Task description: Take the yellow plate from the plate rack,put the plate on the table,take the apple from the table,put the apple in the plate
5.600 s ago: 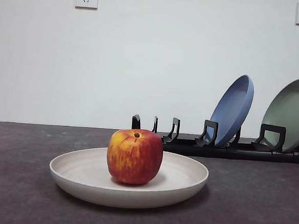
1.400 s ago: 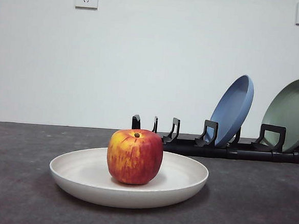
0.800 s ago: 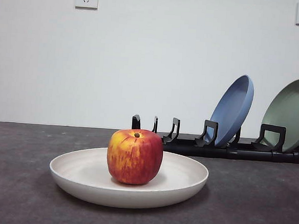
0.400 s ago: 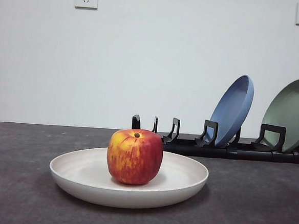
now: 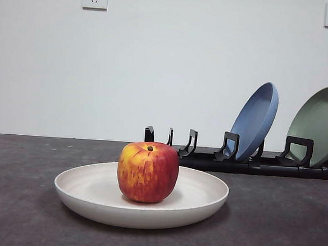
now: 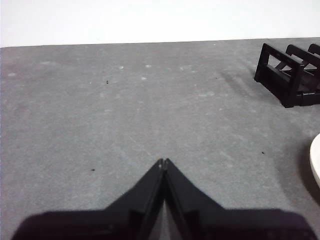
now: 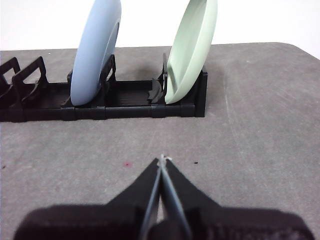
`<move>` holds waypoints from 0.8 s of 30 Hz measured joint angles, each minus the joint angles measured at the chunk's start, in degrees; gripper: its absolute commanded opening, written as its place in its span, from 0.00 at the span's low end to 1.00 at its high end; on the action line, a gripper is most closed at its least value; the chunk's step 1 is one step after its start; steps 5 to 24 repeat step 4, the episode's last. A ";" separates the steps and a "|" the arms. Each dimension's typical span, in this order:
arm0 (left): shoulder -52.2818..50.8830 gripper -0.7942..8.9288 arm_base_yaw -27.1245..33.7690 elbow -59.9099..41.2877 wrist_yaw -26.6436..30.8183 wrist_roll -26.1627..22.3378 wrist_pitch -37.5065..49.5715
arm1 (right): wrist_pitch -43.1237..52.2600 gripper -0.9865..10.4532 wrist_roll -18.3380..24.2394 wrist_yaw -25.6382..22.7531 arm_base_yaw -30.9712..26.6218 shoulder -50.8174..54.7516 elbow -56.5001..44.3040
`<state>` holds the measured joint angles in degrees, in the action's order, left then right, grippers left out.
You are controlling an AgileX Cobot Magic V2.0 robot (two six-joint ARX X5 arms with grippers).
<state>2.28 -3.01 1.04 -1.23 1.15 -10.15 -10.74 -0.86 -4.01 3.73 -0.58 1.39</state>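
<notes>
Front view showed the yellow plate (image 5: 140,203) lying flat on the table (image 5: 17,203), a little left of the middle of the frame and low down. It sat flat so that it could hold fruit without tipping. The apple (image 5: 147,172) stood upright in the middle of the plate, stem dimple up, touching the plate's floor. It looked steady there, so the job seemed done.

Behind it, toward the right of the frame, ran the plate rack (image 5: 246,159). Its slots nearest the middle were empty. Further right, the blue plate (image 5: 256,119) stood on edge in a slot, leaning back, and the pale green plate (image 5: 320,124) stood the same way at the right edge. The prongs kept both from rolling or falling.

No arm showed in the front view. In the left wrist view, the left gripper (image 6: 163,162) had its jaws pressed together with nothing between them, over bare table. One end of the rack sat at the upper right and a sliver of the plate's rim at the right edge. In the right wrist view, the right gripper (image 7: 161,158) was also pressed together and held nothing, in the lower middle, facing the two standing plates.
</notes>
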 measured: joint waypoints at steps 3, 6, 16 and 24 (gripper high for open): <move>0.00 0.08 0.00 0.00 0.00 0.00 0.00 | 0.00 0.09 0.00 0.00 0.00 0.00 -0.02; 0.00 0.08 0.00 0.00 0.00 0.00 0.00 | 0.00 0.09 0.00 0.00 0.00 0.00 0.00; 0.00 0.08 0.00 0.00 0.00 0.00 0.00 | 0.00 0.09 0.00 0.00 0.00 0.00 0.00; 0.00 0.08 0.00 0.00 0.00 0.00 0.00 | 0.00 0.09 0.00 0.00 0.00 0.00 0.00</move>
